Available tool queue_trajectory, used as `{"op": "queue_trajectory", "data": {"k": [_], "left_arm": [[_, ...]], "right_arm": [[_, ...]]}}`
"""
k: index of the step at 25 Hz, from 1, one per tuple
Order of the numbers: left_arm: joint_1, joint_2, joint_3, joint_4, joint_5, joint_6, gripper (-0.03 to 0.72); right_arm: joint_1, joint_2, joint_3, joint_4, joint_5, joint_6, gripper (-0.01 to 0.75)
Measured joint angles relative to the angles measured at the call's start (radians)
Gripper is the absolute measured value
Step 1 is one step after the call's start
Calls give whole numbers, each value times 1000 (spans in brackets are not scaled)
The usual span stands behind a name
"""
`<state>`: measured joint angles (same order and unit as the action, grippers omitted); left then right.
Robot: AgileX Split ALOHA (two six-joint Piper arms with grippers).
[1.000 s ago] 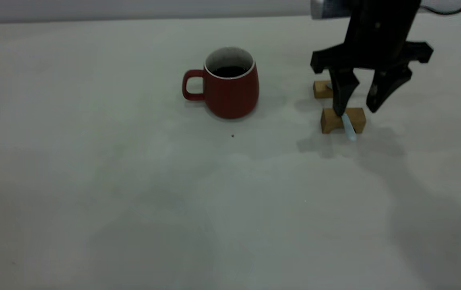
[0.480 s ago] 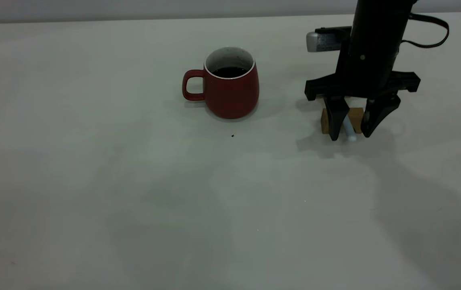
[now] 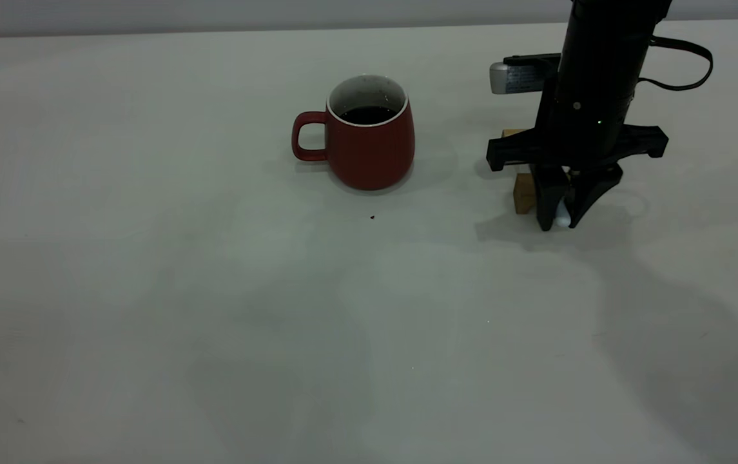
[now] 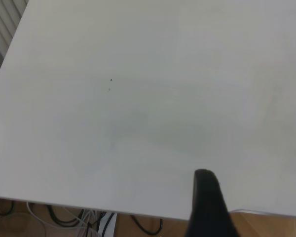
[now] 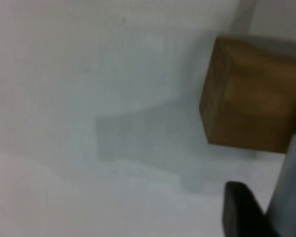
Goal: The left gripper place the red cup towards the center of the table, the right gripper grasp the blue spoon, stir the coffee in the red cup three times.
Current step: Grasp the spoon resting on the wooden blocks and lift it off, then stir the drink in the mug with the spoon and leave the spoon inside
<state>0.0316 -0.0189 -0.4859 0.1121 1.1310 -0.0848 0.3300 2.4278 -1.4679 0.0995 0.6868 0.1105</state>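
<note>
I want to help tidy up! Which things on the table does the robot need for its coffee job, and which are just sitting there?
Needed:
red cup with coffee
blue spoon, between the right gripper fingers
left gripper, off by the table edge

Just sitting there:
wooden blocks under the spoon
tiny dark speck

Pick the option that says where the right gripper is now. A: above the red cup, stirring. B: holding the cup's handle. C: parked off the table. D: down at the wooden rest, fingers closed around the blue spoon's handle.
D: in the exterior view the right gripper is down by the wooden rest, its fingers pinched on the blue spoon, well to the side of the red cup.
</note>
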Motion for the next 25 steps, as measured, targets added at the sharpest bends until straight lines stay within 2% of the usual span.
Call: {"op": "queue_trajectory", "data": {"k": [1,2,8,10,13,21,25], "left_arm": [[0,0,0,0,0,0,558],[0,0,0,0,0,0,558],[0,0,0,0,0,0,558],[0,0,0,0,0,0,558],[0,0,0,0,0,-1,558],[0,0,0,0,0,-1,558],[0,0,0,0,0,-1,558]], "right_arm": [[0,0,0,-4,0,0,139],[0,-1,-1,-9,3,1,133],[0,-94,-42,-48,120,20,136],[0,-150,-59,-7,159,27,136],[0,-203,-70,224,185,-2,136],[0,-150,-70,1031,296,-297,136],[0,-121,-70,1258,360,-339,136]]}}
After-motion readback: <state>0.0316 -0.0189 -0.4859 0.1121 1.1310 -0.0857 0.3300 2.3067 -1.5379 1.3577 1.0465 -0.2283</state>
